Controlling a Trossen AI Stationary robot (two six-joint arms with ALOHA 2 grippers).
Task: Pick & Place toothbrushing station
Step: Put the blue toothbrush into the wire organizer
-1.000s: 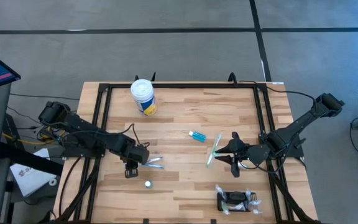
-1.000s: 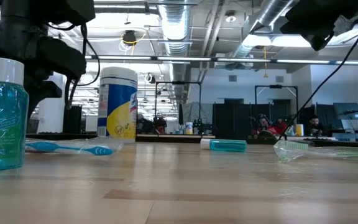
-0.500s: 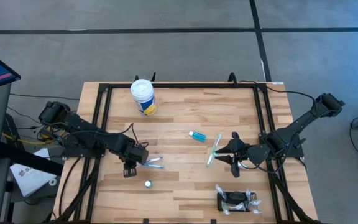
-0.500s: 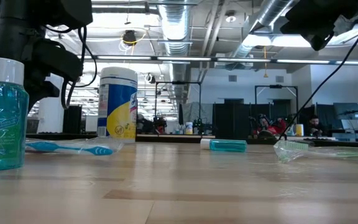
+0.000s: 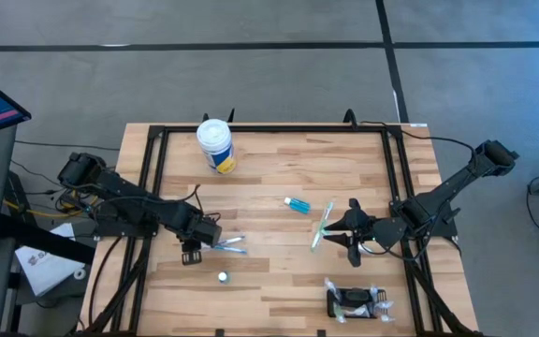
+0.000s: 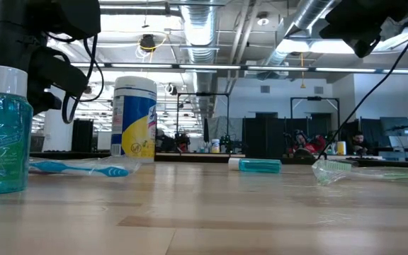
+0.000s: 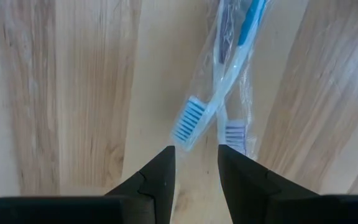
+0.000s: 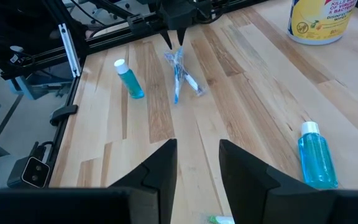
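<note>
The toothbrushing station [image 5: 349, 301], a small flat black holder, lies flat on the table near the front edge, right of centre. My right gripper [image 5: 339, 232] is open and empty, hovering beyond the station beside a green toothbrush [image 5: 323, 225]. My left gripper [image 5: 192, 252] is open and empty at the table's left. Its fingers [image 7: 157, 180] stand just off the bristle ends of two bagged blue toothbrushes [image 7: 219, 102], which lie flat on the wood [image 5: 228, 245].
A white-lidded yellow-and-blue tub [image 5: 215, 144] stands at the back left. An upright blue mouthwash bottle [image 5: 223, 277] stands near my left gripper, and it also shows in the low view [image 6: 4, 134]. A small blue bottle [image 5: 297, 205] lies mid-table. Black frame rails [image 5: 148, 187] run along both sides.
My left gripper has drawn slightly toward the table's left edge, away from the bagged toothbrushes, which stay where they lie.
</note>
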